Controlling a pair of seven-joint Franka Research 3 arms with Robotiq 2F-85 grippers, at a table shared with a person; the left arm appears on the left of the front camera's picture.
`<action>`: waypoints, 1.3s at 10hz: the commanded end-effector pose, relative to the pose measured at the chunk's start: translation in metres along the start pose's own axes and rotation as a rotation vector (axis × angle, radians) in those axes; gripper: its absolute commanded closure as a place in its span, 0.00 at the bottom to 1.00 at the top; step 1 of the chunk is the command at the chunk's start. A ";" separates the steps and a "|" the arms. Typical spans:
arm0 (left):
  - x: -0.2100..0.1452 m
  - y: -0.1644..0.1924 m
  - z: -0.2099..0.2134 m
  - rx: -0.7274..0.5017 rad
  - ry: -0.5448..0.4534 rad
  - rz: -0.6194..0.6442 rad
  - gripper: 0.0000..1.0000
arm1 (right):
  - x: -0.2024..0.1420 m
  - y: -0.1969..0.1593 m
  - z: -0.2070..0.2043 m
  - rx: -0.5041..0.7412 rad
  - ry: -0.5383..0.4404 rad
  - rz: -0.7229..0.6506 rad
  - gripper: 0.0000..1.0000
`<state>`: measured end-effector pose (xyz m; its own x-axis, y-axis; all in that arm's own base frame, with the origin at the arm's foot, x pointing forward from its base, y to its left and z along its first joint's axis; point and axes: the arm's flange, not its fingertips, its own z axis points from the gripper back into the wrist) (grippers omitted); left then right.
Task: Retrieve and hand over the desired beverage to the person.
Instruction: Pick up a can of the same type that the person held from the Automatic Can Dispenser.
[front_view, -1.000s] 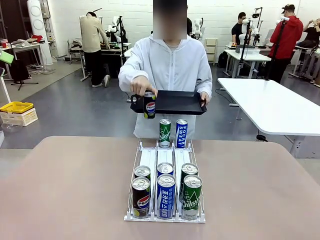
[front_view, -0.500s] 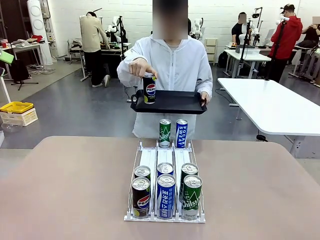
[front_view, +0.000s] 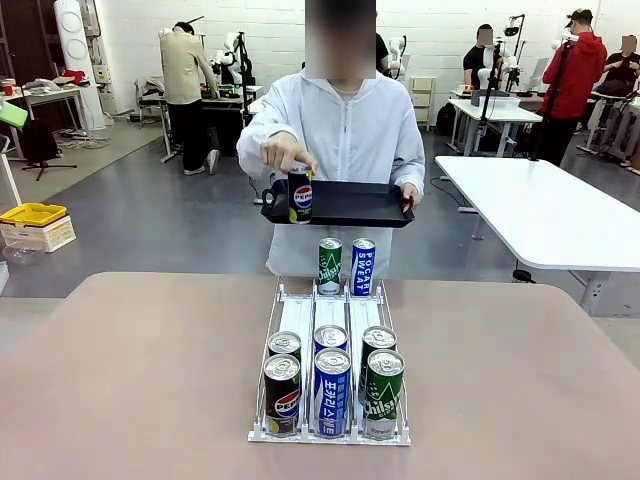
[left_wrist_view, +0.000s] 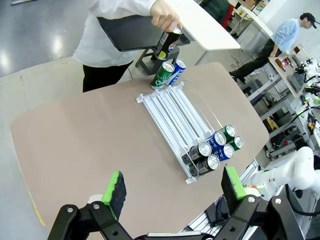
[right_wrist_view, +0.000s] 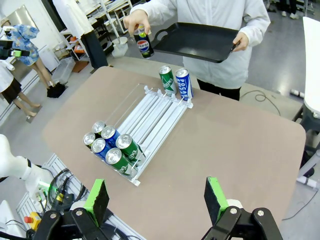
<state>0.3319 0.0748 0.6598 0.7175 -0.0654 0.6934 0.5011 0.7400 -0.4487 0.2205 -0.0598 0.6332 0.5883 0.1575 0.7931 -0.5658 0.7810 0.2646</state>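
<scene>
While the person (front_view: 340, 130) across the table (front_view: 130, 360) grips the held Pepsi can (front_view: 300, 195) upright by its top in one hand (front_view: 285, 155), at the corner of a black tray (front_view: 360, 205) carried in the other, both arms hang high over the tabletop; the left gripper (left_wrist_view: 174, 187) and the right gripper (right_wrist_view: 156, 199) are each spread wide and empty. If that can signals the wanted drink, its match is the rack Pepsi can (front_view: 282, 395); it stands upright, long axis vertical, at the near end of the white rack (front_view: 298, 315), in the lane on the robot's left; the left arm is therefore judged the nearer. Room is tight on one flank only: the Pocari can (front_view: 332, 390) stands just beside it, while the outer flank and the robot-facing side are free. Surfaces: smooth printed metal, probably slippery; matt brown tabletop.
</scene>
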 end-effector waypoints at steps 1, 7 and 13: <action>0.000 0.001 0.000 -0.010 -0.003 -0.016 0.00 | 0.001 0.000 -0.001 0.024 -0.002 0.009 0.00; 0.000 0.001 0.000 -0.010 -0.003 -0.016 0.00 | 0.001 0.000 -0.001 0.024 -0.002 0.009 0.00; 0.000 0.001 0.000 -0.010 -0.003 -0.016 0.00 | 0.001 0.000 -0.001 0.024 -0.002 0.009 0.00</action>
<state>0.3319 0.0748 0.6598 0.7175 -0.0654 0.6935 0.5011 0.7401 -0.4486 0.2205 -0.0598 0.6332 0.5883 0.1576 0.7932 -0.5658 0.7810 0.2645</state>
